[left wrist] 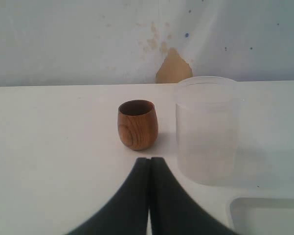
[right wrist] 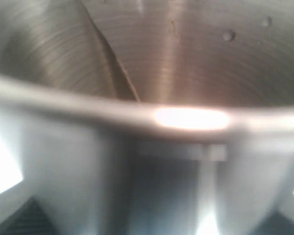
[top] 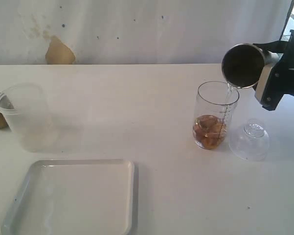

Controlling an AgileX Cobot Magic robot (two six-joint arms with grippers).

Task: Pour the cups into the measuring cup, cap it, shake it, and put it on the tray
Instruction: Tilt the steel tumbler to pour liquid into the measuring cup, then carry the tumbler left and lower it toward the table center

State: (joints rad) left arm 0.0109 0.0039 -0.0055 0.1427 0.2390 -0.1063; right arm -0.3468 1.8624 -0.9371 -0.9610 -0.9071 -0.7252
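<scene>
White bench (top: 137, 107) ran beneath a stained pale wall. Right end effector (top: 267, 68) pinched the tumbler (top: 243, 65), which was tilted above the measuring cup (top: 214, 115); a thin clear stream fell toward the amber liquid at its bottom. A dome cap (top: 250, 141) lay just beside that cup. Left end effector (left wrist: 149, 164) was pressed together, empty, near the wooden cup (left wrist: 137, 124) and frosted cup (left wrist: 208, 129). The tray (top: 78, 200) sat well apart, front left
</scene>
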